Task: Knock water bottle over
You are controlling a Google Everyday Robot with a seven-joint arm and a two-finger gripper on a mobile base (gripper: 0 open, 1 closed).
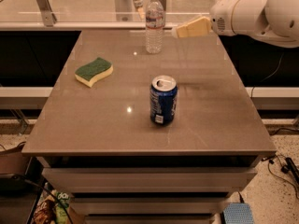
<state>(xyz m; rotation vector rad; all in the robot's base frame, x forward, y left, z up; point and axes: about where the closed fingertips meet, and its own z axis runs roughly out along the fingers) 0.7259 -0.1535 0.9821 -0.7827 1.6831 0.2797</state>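
**Gripper level with the bottle, just to its right**

I see the water bottle (pixel 154 24) upright near the counter's (pixel 210 106) far edge, white cap on; I cannot tell how full it is. The gripper (pixel 180 31) hangs just right of it, apart, jaws fully open, holding nothing. A blue soda can (pixel 163 100) stands mid-counter, contents hidden. A green-topped sponge (pixel 94 71) lies to the left.

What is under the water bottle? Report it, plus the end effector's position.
The water bottle stands upright on the brown table, whose top beneath its base is covered. The end effector hovers just right of it, above the table.
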